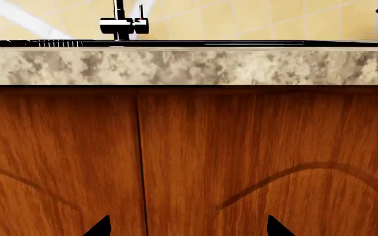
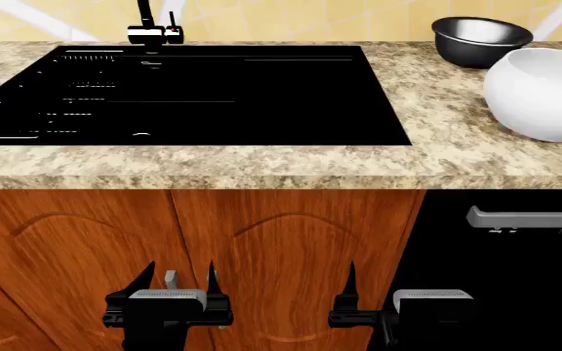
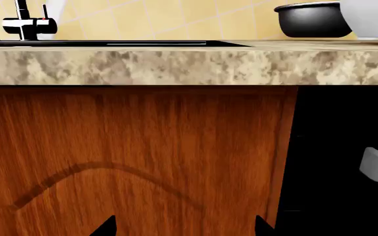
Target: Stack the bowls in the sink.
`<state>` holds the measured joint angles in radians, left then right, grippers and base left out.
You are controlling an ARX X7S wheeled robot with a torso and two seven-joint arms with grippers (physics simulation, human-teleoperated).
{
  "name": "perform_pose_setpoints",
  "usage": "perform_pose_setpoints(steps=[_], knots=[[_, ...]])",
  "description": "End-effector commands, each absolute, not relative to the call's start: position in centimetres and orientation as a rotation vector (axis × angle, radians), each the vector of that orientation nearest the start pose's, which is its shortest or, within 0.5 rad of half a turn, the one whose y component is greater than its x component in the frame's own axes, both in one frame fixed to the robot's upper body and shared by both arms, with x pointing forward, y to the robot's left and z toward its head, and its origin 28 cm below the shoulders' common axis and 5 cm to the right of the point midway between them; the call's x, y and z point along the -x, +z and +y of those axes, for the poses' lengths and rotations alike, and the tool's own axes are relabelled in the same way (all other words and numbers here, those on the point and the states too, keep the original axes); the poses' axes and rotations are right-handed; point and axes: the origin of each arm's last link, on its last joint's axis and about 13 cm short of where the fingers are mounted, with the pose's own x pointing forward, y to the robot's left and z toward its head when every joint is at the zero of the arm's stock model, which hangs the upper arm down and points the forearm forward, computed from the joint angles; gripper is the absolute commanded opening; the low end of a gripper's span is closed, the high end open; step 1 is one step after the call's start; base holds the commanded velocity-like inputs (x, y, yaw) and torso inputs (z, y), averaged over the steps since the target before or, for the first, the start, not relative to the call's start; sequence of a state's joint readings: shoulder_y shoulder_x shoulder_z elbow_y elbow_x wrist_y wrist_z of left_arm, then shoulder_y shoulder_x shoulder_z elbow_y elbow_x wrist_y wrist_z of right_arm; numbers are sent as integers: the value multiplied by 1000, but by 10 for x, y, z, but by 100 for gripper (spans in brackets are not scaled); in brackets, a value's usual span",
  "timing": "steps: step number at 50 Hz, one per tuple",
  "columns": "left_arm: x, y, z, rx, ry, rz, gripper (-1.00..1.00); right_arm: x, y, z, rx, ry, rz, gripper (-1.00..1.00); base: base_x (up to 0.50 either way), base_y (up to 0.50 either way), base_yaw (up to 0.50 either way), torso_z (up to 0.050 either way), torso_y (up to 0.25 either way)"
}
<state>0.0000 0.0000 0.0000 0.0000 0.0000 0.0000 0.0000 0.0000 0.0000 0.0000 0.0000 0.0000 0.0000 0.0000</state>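
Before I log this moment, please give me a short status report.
Left gripper and right gripper open, empty, low before cabinet doors. White bowl and black bowl on counter, right of sink. Nothing blocking.

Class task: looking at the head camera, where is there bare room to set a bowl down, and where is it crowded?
Free: the whole sink basin, and the granite strip between its right rim and the white bowl. Crowded: the counter's far right, where the black bowl sits just behind the white one.
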Motion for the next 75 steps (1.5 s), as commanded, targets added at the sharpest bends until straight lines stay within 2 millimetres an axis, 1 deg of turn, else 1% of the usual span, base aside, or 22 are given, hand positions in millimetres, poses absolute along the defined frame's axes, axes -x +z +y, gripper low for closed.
perform_pose_setpoints(steps=[1,13,16,75], knots=[[-210,13,205,-1,0,1,100,-210,13,-96,-1,2,-1,100,0,0,0,0,0],[-210,14,205,-7,3,5,100,-211,12,-96,5,10,4,100,0,0,0,0,0],[-210,14,205,-7,3,5,100,-211,13,-97,-19,-1,3,100,0,-118,0,0,0],[-210,14,205,9,2,9,100,-211,13,-97,-36,-8,11,100,0,-500,0,0,0]])
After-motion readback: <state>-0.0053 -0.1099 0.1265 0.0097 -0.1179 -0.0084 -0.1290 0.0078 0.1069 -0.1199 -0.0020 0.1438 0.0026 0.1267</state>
